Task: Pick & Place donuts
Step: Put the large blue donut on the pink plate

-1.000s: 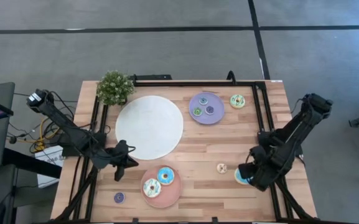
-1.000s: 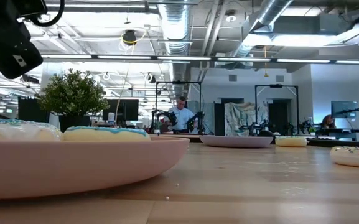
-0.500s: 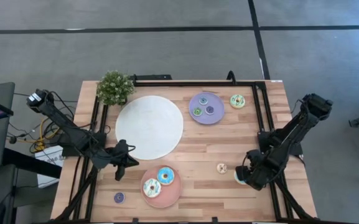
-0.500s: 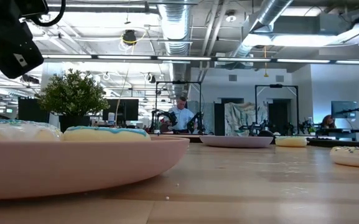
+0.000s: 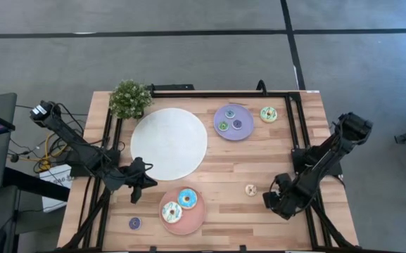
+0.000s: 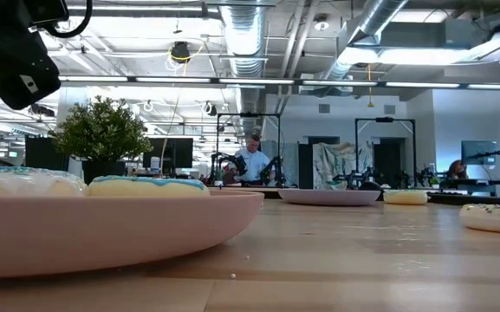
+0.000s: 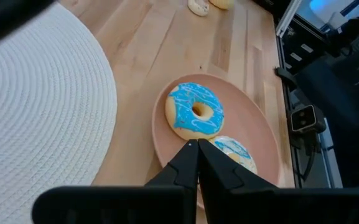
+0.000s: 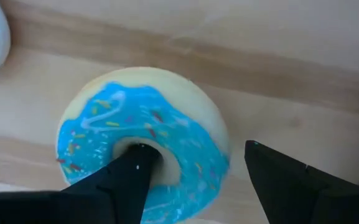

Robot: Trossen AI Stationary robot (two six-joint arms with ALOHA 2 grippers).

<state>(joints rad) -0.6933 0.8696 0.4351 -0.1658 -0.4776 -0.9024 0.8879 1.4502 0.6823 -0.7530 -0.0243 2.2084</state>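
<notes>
While the right end effector hangs over the sprinkled blue donut near the counter's right front edge, we see its fingers spread wide, one dipping toward the donut's hole and the other out past its rim. We cannot tell whether either finger touches the icing. From above, that arm covers the donut entirely.

Taking the pink plate at the counter's front as our landmark, we find two donuts on it: a light blue one and a white, blue-drizzled one, lying just beside each other. Left of the plate and a little nearer the front edge, a mini purple donut lies on the bare wood. Right of the plate sits a mini beige donut, between it and the right end effector.

Just left of the pink plate and slightly behind it, the left end effector waits with its fingers pressed together, holding nothing, its tip pointing at the plate.

Behind the pink plate, a large white woven mat covers the counter's middle-left. Farther back and to the right, a lilac plate carries three mini donuts, with a pale green donut just beyond it. A potted plant stands at the back left corner.
</notes>
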